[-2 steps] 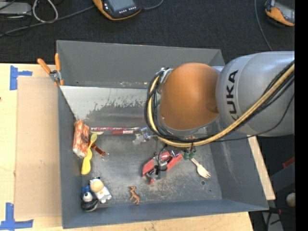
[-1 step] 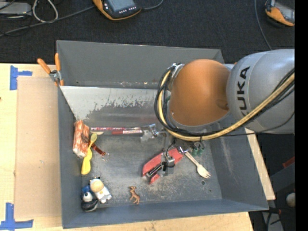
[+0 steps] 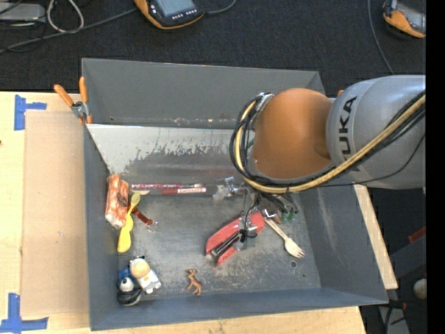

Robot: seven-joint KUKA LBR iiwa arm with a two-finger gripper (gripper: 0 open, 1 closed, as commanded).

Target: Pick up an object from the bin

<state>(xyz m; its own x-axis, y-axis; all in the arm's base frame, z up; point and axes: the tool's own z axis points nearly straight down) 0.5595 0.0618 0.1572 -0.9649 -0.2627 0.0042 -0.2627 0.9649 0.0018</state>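
My gripper (image 3: 245, 228) hangs below the arm's orange cover, low over the bin's floor right of the middle. It is directly over the upper end of a red flat tool with a dark edge (image 3: 228, 239), which lies slanted on the floor. A pale wooden fork (image 3: 285, 239) lies just to the right of the gripper, tines pointing to the lower right. A thin red and silver stick (image 3: 170, 188) lies to the upper left, along the foot of the back wall.
By the left wall lie an orange packet (image 3: 114, 199) and a yellow spoon (image 3: 127, 229). A small white and blue toy figure (image 3: 139, 278) and a tiny brown piece (image 3: 193, 282) are near the front wall. The arm covers the bin's right rear.
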